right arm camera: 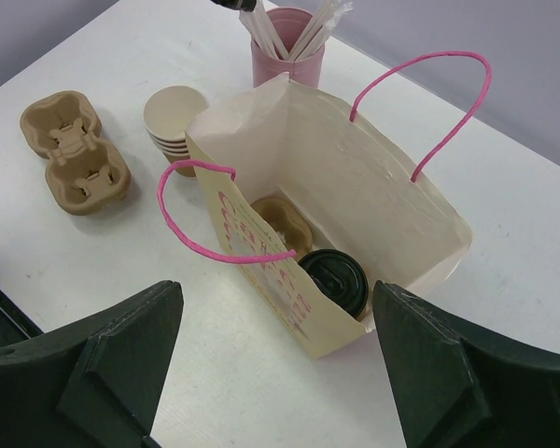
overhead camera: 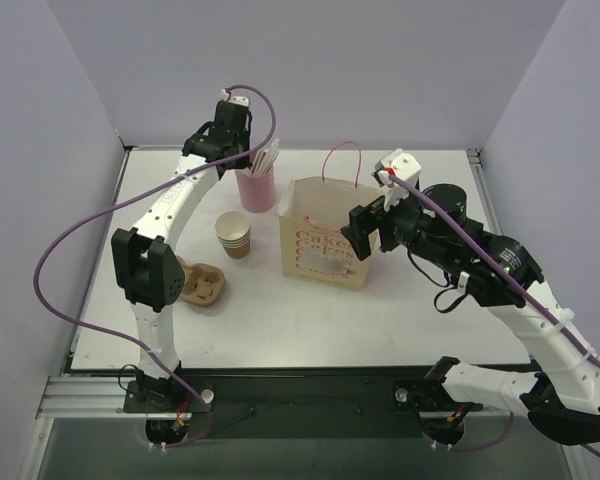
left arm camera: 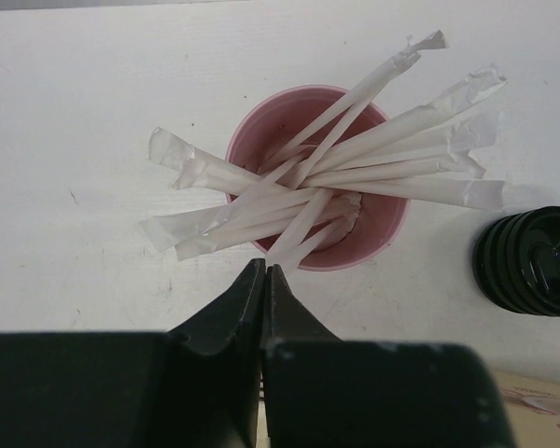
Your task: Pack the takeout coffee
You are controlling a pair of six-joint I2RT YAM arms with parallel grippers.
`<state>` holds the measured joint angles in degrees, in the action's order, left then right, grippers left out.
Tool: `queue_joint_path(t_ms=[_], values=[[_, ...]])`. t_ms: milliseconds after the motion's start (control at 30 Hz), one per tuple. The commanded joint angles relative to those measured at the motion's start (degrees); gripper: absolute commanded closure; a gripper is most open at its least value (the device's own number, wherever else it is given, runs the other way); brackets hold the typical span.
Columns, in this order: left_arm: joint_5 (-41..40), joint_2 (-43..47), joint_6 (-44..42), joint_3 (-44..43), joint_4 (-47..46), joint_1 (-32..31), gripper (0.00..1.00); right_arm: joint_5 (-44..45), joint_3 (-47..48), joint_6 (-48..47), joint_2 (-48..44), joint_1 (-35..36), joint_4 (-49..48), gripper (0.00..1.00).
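Right wrist view gives you the answer on the takeout coffee: it stands upright inside the paper bag, at the end nearest that camera, and the bag sits near the middle of the table. You see only its round black lid, ridged and seated flat; the bag wall hides the kraft body. Beside it in the bag sits something brown and round that you cannot identify from here.

The bag stands mouth up with its pink handles clear of the opening, which leaves room to drop things in. Your right fingers are spread wide with nothing between them, hanging beside the bag, so I judge the cup itself packed.

Your left fingers are pressed together at the rim of the pink cup of straws, toward the table's far edge. You cannot tell whether a wrapper is caught between them. That placement suggests a straw is meant to join the drink. The stacked kraft cups and pulp carrier sit left of the bag.
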<state>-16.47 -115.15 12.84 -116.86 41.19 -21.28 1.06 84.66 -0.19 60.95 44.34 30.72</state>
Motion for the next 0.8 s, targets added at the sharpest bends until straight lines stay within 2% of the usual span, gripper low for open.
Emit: queue_joint_path(t_ms=[0,267,500,767], values=[[-0.6,2.1,-1.9,-2.8,-3.4,-0.4,0.98,0.4,-0.4,0.2,-0.6,0.4,-0.7,0.15],[-1.8,4.1,-2.6,-5.2,-3.1,-2.1,1.0,0.3,2.0,0.2,0.9,0.4,-0.6,0.16],[-3.0,7.2,0.2,-9.1,-1.8,-2.5,1.0,-0.6,3.8,3.0,1.5,0.5,-0.5,0.16],[3.6,15.0,5.7,-8.9,-1.6,-3.0,1.0,5.3,4.1,3.1,0.6,0.6,-1.2,0.16]])
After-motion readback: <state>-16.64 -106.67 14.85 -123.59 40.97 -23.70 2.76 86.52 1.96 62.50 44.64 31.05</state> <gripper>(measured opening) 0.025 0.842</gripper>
